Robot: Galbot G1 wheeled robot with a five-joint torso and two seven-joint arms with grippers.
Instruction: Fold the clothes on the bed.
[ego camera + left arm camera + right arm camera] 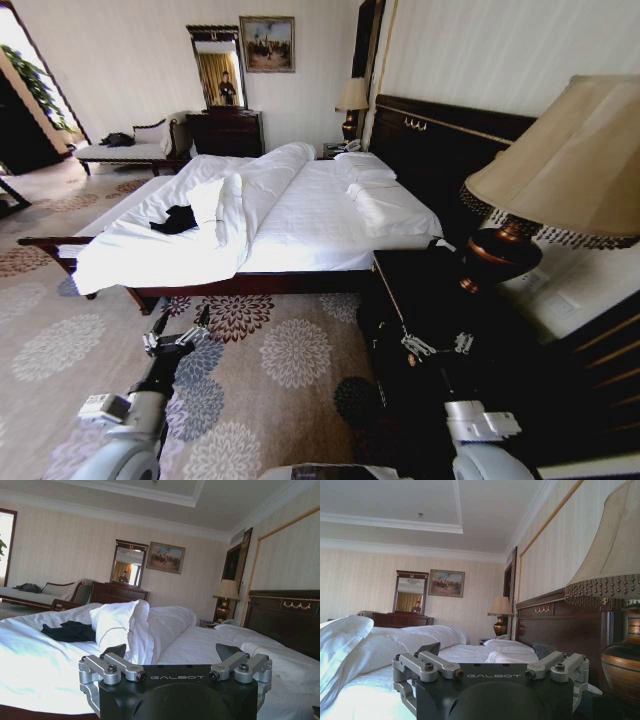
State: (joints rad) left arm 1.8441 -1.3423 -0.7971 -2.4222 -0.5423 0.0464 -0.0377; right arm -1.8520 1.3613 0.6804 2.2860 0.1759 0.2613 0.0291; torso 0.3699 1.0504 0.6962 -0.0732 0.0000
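Note:
The clothes are a crumpled black garment lying on the white duvet at the near left of the bed. In the left wrist view the clothes rest beside a bunched fold of duvet on the bed. My left gripper hovers over the carpet short of the bed's foot, and its fingers stand open and empty. My right gripper is in front of the dark nightstand, open with nothing in it, facing along the bed toward the pillows.
A dark nightstand with a large shaded lamp stands close on the right. Floral carpet lies between me and the bed. A chaise and a dresser with mirror stand against the far wall.

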